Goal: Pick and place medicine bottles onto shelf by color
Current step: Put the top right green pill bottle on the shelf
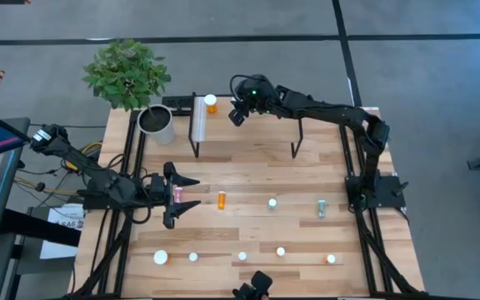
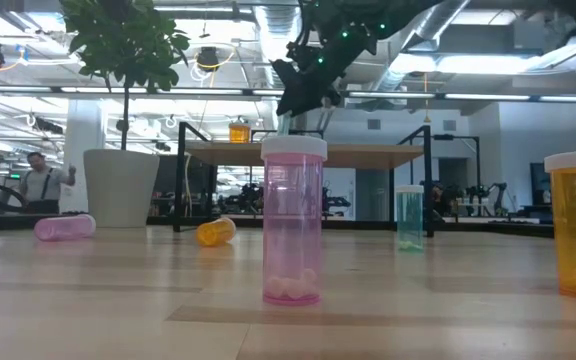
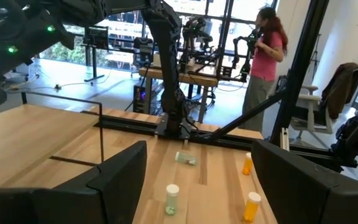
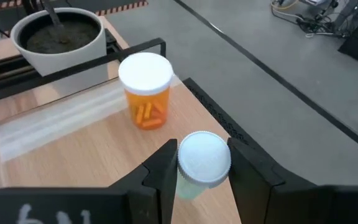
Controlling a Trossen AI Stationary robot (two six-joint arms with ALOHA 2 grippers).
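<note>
the right hand [image 4: 202, 180] hangs over the shelf [image 1: 248, 125], clamped on a pale teal bottle [image 4: 201, 163], just beside the orange bottle [image 4: 145, 89] that stands upright there.

to do this placing well, the teal bottle should probably come down well apart from the orange one, since the shelf is sorted by color, and keep clear of the shelf's edge. lower it straight, let the base sit flat, then part the fingers without nudging the orange bottle.

the teal bottle's long axis runs vertical, white cap up, base toward the shelf.

the left hand [image 1: 182, 194] waits with its fingers apart, high over the counter [image 1: 248, 179], beside a pink bottle [image 1: 178, 194] lying on its side.
</note>
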